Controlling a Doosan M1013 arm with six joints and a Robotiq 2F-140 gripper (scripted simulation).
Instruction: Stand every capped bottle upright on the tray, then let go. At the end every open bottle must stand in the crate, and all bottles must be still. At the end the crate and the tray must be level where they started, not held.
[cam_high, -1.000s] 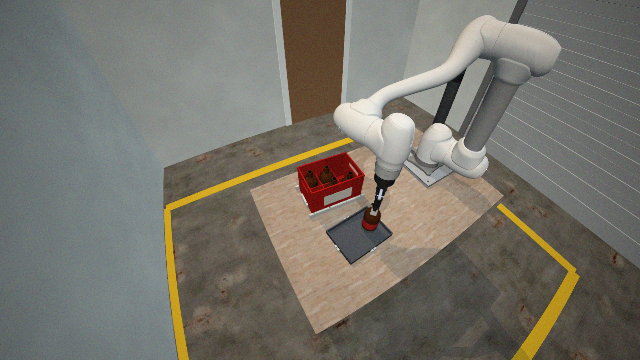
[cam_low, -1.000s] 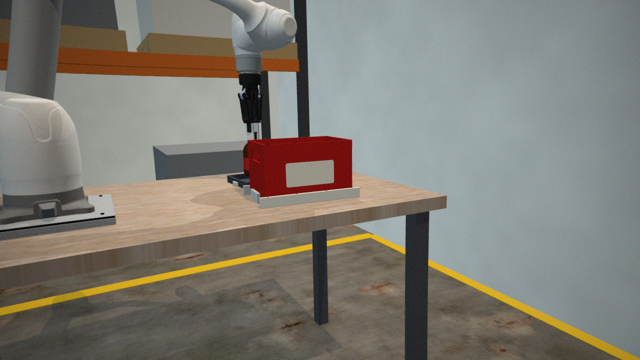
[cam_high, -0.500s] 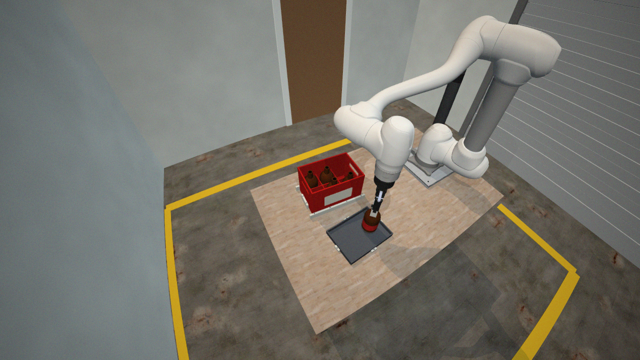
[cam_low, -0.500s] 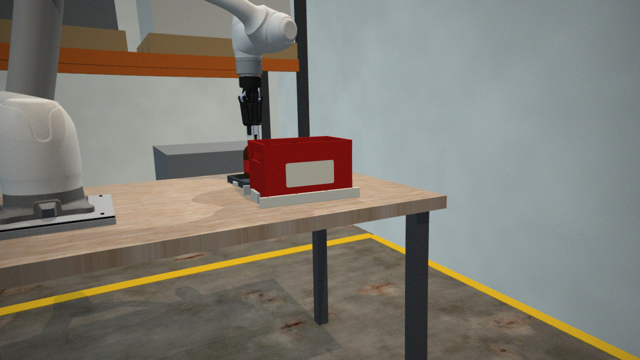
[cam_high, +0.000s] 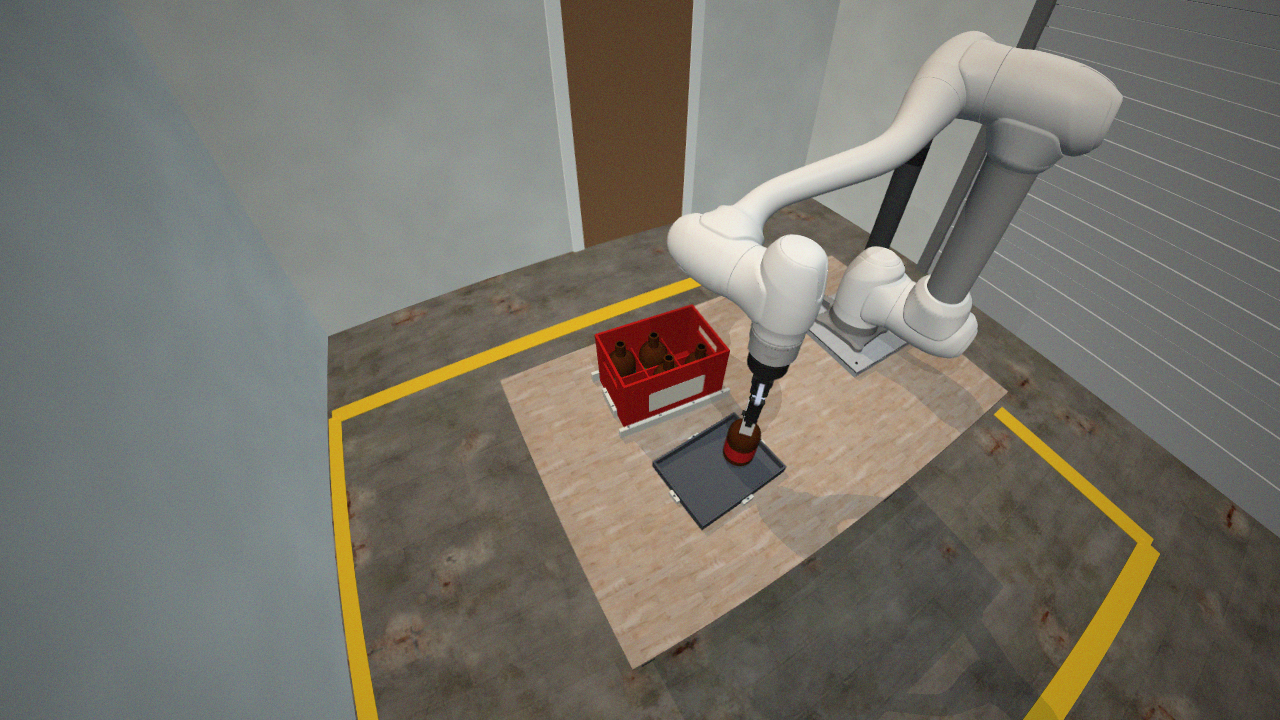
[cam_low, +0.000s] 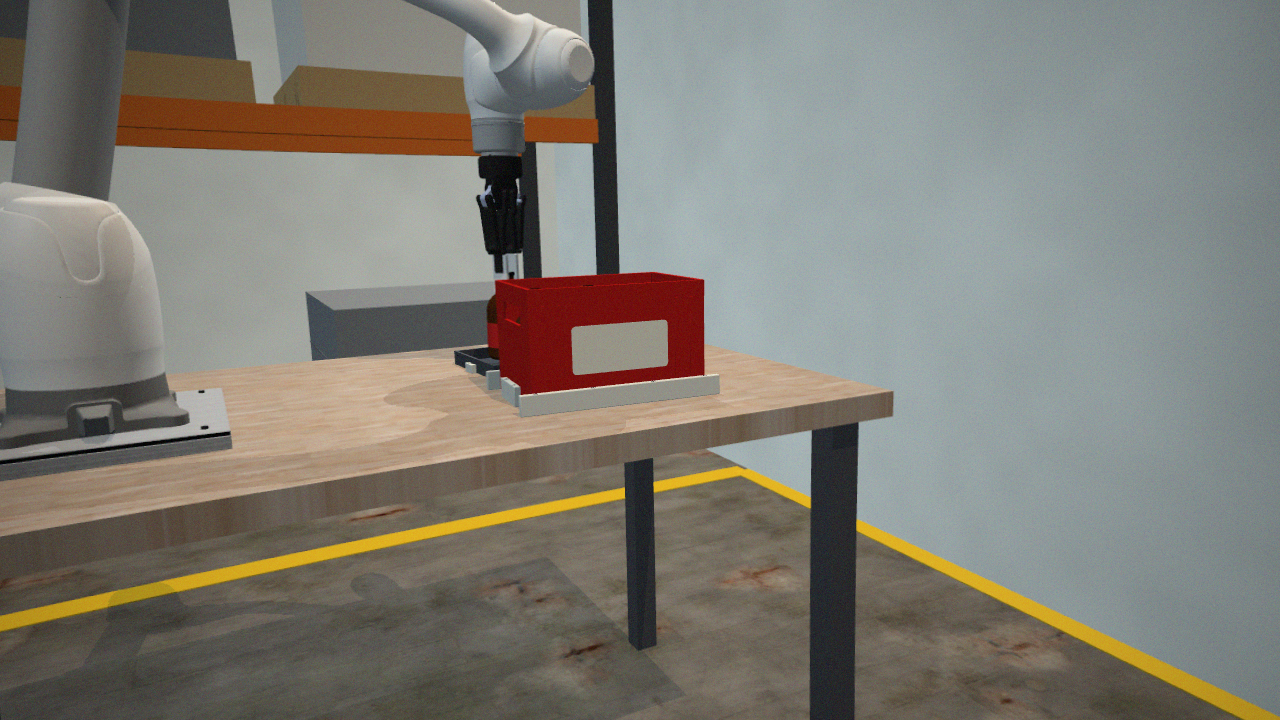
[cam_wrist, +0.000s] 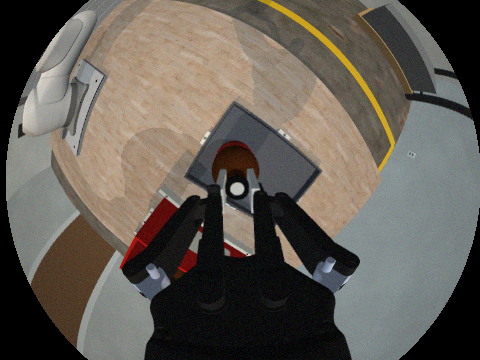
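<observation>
A brown capped bottle (cam_high: 742, 442) with a red label and a white cap stands upright at the far corner of the dark grey tray (cam_high: 718, 471). My gripper (cam_high: 756, 413) points straight down and is shut on the bottle's neck. In the wrist view the fingers pinch the white cap over the tray (cam_wrist: 259, 160). The red crate (cam_high: 663, 372) stands behind the tray and holds several brown open bottles (cam_high: 650, 351). In the exterior view the crate (cam_low: 601, 332) hides most of the held bottle (cam_low: 492, 325).
The crate sits in a white frame (cam_low: 617, 394) on the wooden table. The arm's base plate (cam_high: 854, 344) is at the table's far right corner. A grey box (cam_low: 398, 318) stands beyond the table.
</observation>
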